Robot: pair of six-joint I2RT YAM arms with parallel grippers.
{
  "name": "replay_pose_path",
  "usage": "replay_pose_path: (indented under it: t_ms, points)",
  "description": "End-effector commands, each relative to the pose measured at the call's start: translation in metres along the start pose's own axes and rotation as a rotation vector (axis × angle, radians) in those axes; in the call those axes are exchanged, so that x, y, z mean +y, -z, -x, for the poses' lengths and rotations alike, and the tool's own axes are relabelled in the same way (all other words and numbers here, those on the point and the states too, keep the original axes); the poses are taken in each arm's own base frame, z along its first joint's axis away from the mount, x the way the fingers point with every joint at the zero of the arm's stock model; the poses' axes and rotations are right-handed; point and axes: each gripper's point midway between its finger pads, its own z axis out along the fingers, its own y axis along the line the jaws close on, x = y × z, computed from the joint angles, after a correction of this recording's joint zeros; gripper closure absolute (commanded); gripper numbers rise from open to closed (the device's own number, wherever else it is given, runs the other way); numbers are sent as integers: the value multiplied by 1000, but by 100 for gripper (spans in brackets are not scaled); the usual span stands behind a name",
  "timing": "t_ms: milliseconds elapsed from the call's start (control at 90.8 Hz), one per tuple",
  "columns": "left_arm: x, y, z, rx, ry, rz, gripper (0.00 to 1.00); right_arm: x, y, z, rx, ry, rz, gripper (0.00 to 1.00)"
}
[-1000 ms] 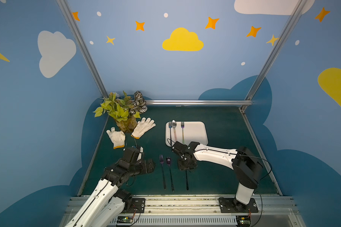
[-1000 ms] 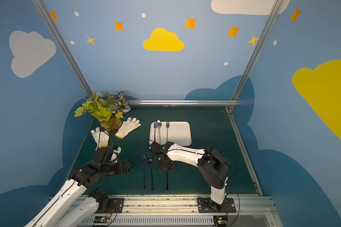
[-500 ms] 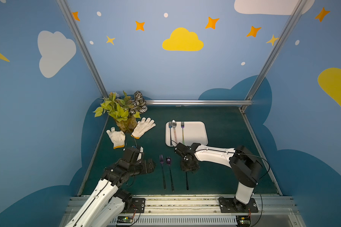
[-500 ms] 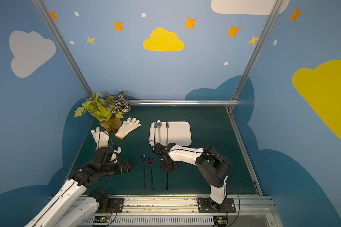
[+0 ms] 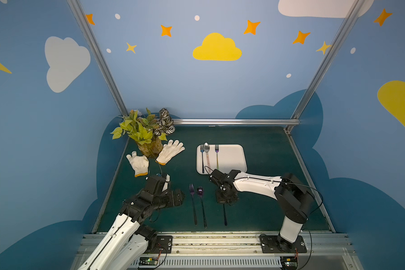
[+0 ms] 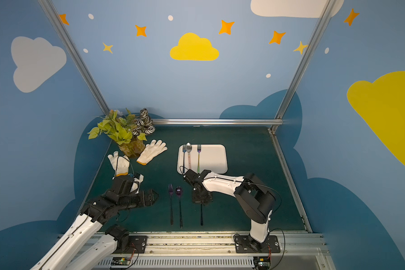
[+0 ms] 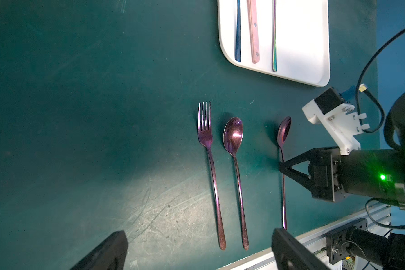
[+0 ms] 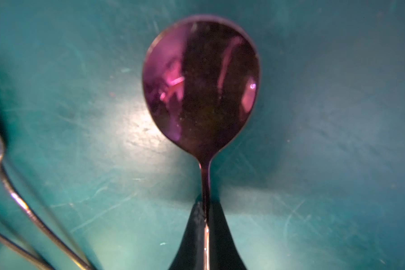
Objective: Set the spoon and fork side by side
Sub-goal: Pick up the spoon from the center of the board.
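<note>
The right pincer (image 7: 281,167) is clenched on the thin neck of a purple spoon (image 7: 284,129), just behind the bowl. The long handle trails out behind the pincer toward the robot's base. The fork (image 7: 205,131) and a second purple spoon (image 7: 233,135) lie flat on the table (image 5: 267,198), parallel to each other. They lie to the side of the right pincer that faces the left arm, near it but apart. The left pincer (image 7: 199,233) is released, its jaws spread wide, and it grasps nothing.

The held spoon looks like polished metal: light, stiff and probably slippery. A grip so near the bowl leaves most of the length hanging behind, so the handle may sag or swing. The narrow shaft could also roll between the pads. A hold nearer the middle would likely balance better.

The right wrist view shows the shaft pinched between the fingertips (image 8: 197,217), with the bowl facing the camera. It shows nothing of the fork's tines or of the spacing between the pieces. The left wrist view shows that spacing, and the bowl looks narrow there, as if turned on edge. Whether it is clear of the table cannot be told. The top and left wrist views show the white tray (image 5: 232,159) beyond the pincer, carrying other cutlery.
</note>
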Motion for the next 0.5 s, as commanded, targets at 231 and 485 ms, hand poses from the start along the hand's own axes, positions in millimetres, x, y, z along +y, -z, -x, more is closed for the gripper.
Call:
replay_pose_path:
  t_ms: [231, 485]
  points:
    - [-10, -1, 5, 7, -35, -34, 0, -19, 68, 55, -144, -41, 131, 100]
    - [-27, -6, 30, -21, -207, -53, 0, -33, 85, 111, -131, -7, 137, 100]
